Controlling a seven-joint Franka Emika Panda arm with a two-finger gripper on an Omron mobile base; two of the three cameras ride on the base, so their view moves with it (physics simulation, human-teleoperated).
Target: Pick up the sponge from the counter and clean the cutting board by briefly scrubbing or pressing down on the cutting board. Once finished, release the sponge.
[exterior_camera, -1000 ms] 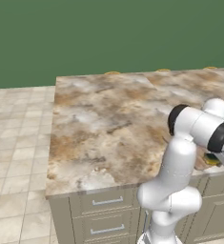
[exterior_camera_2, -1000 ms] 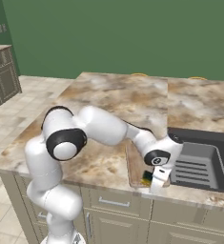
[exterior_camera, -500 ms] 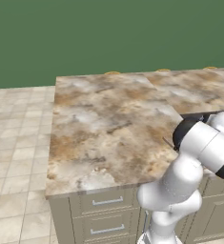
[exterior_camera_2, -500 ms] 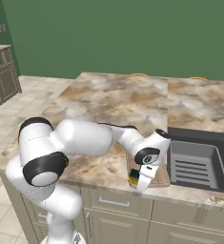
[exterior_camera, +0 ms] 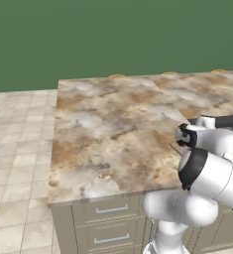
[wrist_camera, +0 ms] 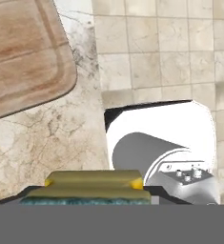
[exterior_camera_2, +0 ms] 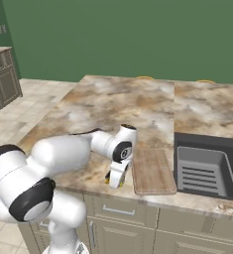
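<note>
The counter point(exterior_camera_2: 113, 106) spreads wide before me, a beige-brown marbled slab over grey-beige drawer cabinets point(exterior_camera: 110, 223) with metal handles. A dark grey sink basin point(exterior_camera_2: 207, 166) is sunk into its right part in the right base view. Just left of the basin the cutting board point(exterior_camera_2: 152, 170) lies flat near the counter's front edge, brown wood with a groove round its rim; from my hand camera its rounded corner point(wrist_camera: 27, 52) sits at the upper left, apart from my fingers. My gripper point(exterior_camera_2: 115, 181) hangs at the front edge just left of the board, clenched on the sponge point(wrist_camera: 92, 187), whose yellow body and green layer lie between my fingertips over the marbled stone.
</note>
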